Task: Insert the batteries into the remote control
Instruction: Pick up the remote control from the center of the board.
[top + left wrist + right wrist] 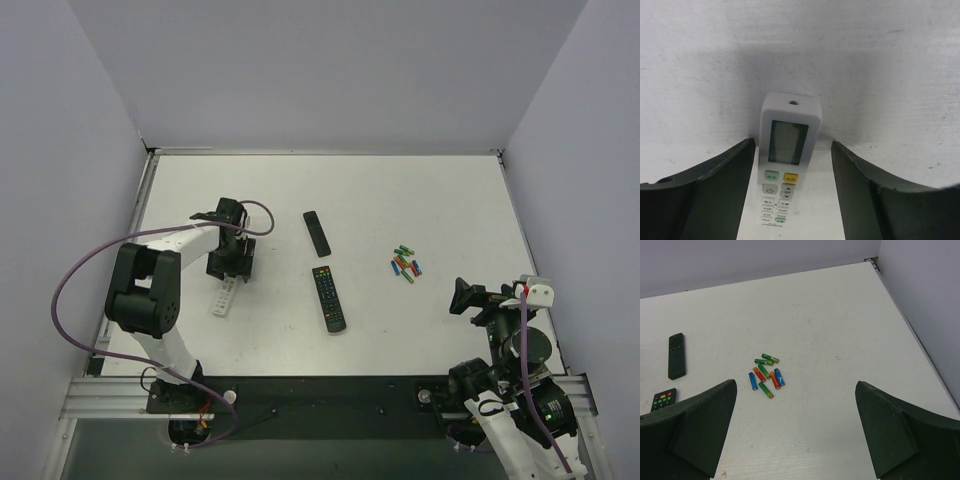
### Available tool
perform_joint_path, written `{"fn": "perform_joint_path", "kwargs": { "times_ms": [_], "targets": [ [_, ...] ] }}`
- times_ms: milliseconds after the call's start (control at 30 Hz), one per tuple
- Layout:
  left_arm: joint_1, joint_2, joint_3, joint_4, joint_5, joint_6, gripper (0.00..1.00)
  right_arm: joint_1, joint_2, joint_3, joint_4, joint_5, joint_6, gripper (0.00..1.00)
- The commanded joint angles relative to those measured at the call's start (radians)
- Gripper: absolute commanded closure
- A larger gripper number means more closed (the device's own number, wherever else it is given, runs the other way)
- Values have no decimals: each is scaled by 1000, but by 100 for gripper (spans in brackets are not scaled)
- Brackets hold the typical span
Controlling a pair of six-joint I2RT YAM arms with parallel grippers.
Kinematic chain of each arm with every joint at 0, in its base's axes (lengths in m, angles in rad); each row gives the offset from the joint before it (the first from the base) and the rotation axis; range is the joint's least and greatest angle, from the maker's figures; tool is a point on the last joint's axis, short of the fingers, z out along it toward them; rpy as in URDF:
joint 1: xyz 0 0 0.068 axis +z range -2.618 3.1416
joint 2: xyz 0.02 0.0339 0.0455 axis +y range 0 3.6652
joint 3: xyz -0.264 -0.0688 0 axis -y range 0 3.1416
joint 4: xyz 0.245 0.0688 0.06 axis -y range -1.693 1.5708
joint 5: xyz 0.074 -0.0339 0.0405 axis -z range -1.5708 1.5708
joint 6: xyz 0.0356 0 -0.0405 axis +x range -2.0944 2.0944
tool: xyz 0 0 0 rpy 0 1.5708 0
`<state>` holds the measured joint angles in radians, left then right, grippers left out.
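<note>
The step in hand looks like the first one: getting hold of the remote. The left arm [150, 285] reaches out over the left side of the tabletop [430, 190], wrist pointed down. The left jaws stand partly open, one on each side of the display end of the remote [789, 145]. There is a clear gap on one side and very little on the other, so I'd say nothing is gripped yet. The remote lies flat and face up, display and buttons showing, which puts the battery bay underneath.

The right arm [515, 340] sits folded back at the near right corner, the right jaws spread wide and empty. They look out toward the batteries [766, 374], a loose little heap of green, red and blue cells on the right half, well apart from the remote.

Next, I reckon, the left jaws need to close squarely on the remote's long edges, lift it and turn it so the back faces up. The cover would have to come off before any cell goes in. The remote is slim and smooth, so a skewed pinch could let it swivel or slip.

Plain pale walls [330, 70] box in three sides. The tabletop is white, matte and faintly scuffed. Mid-table lie a black remote [329, 298] with coloured buttons and, beyond it, a slim black remote [317, 233], neither wanted here.
</note>
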<state>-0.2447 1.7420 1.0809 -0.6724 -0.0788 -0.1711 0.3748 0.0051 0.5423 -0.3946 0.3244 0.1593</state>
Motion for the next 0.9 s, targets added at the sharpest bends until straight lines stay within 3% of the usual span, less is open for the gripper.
{"fn": "perform_joint_path", "kwargs": {
  "times_ms": [0, 133, 167, 233, 267, 300, 533, 733, 867],
  "targets": [
    [5, 22, 28, -23, 39, 12, 30, 7, -180, 30, 7, 13, 6, 0],
    [5, 5, 17, -16, 53, 9, 36, 4, -177, 36, 3, 13, 13, 0],
    [5, 4, 17, -15, 62, 8, 45, 6, -175, 39, 2, 8, 17, 0],
    [1, -12, 11, -10, 74, 5, 52, 6, -166, 45, 2, -13, 22, 0],
    [-2, -16, 10, -6, 79, 2, 62, 6, -160, 54, 0, -51, 22, 0],
    [-8, -30, 7, -3, 99, 1, 66, 6, -142, 59, 0, -71, 22, 0],
    [-39, -146, -45, 65, 240, -51, 80, 7, 30, 165, -30, -284, 31, 0],
    [-53, -358, -198, 295, 464, -183, 93, 7, 228, 248, -26, -525, 103, 0],
    [-68, -504, -327, 582, 597, -333, 97, 7, 360, 245, 39, -703, 164, 0]
  ]
}}
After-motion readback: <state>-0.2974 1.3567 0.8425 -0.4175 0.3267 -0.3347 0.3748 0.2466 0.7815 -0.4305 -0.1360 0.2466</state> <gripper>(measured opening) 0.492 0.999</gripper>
